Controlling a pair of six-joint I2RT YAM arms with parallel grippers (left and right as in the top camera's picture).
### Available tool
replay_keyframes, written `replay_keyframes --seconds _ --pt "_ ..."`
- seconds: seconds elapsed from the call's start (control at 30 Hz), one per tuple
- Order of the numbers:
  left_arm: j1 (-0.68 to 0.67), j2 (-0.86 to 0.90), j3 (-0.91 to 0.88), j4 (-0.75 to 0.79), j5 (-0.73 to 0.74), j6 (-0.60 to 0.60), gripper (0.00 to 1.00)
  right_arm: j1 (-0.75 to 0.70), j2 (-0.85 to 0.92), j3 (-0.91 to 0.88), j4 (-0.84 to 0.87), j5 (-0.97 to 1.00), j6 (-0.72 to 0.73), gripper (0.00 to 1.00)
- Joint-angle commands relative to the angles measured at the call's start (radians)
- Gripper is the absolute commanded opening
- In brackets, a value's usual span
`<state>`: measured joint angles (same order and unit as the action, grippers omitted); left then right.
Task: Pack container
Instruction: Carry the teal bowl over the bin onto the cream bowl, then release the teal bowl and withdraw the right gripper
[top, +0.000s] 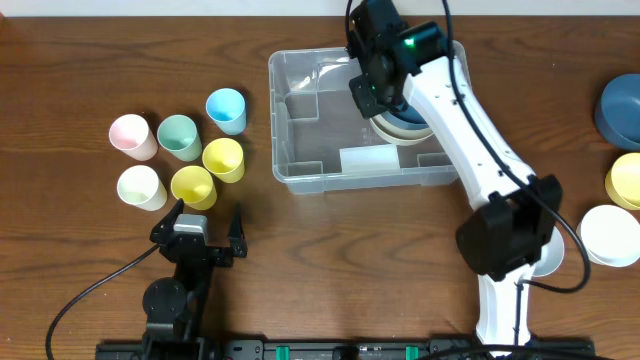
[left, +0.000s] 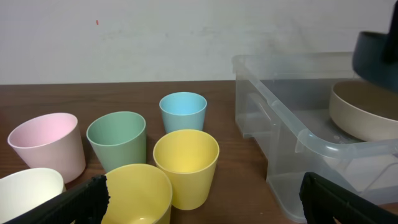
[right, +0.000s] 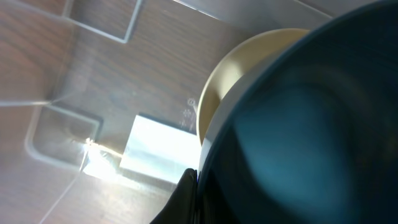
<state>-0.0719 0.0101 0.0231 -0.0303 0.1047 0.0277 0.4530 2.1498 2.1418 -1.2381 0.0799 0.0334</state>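
Note:
The clear container (top: 300, 150) stands at the table's middle back, with a white label (right: 158, 149) on its floor. My right gripper (top: 383, 98) hangs over its right half, shut on the rim of a dark blue bowl (right: 311, 137). That bowl sits tilted just above a cream bowl (right: 227, 81) that lies inside the container. In the left wrist view the cream bowl (left: 360, 112) shows through the container wall (left: 292, 124). My left gripper (top: 207, 214) stands open and holds nothing, just in front of a yellow cup (top: 192, 185).
Several cups stand left of the container: pink (top: 132, 135), green (top: 179, 136), light blue (top: 226, 109), a second yellow (top: 223, 158) and white (top: 140, 186). At the far right are a dark blue bowl (top: 622, 108), a yellow bowl (top: 628, 180) and a white bowl (top: 610, 235).

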Motion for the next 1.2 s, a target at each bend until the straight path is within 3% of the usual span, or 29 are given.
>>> replay_keyframes --seconds 0.0,0.67,0.77,0.8,1.17 --pt "0.006 -0.006 -0.019 -0.032 0.012 0.013 0.98 0.005 0.03 0.003 0.021 0.023 0.01 0.01" --pt "0.006 -0.006 -0.019 -0.032 0.012 0.013 0.98 0.003 0.149 0.003 0.07 0.056 0.011 0.02" --pt "0.006 -0.006 -0.019 -0.032 0.012 0.013 0.98 0.003 0.149 0.003 0.076 0.076 0.011 0.38" --pt "0.006 -0.006 -0.019 -0.032 0.012 0.013 0.98 0.003 0.149 0.003 0.076 0.078 0.01 0.42" --pt "0.006 -0.006 -0.019 -0.032 0.012 0.013 0.98 0.005 0.053 0.035 0.058 0.077 -0.005 0.43"
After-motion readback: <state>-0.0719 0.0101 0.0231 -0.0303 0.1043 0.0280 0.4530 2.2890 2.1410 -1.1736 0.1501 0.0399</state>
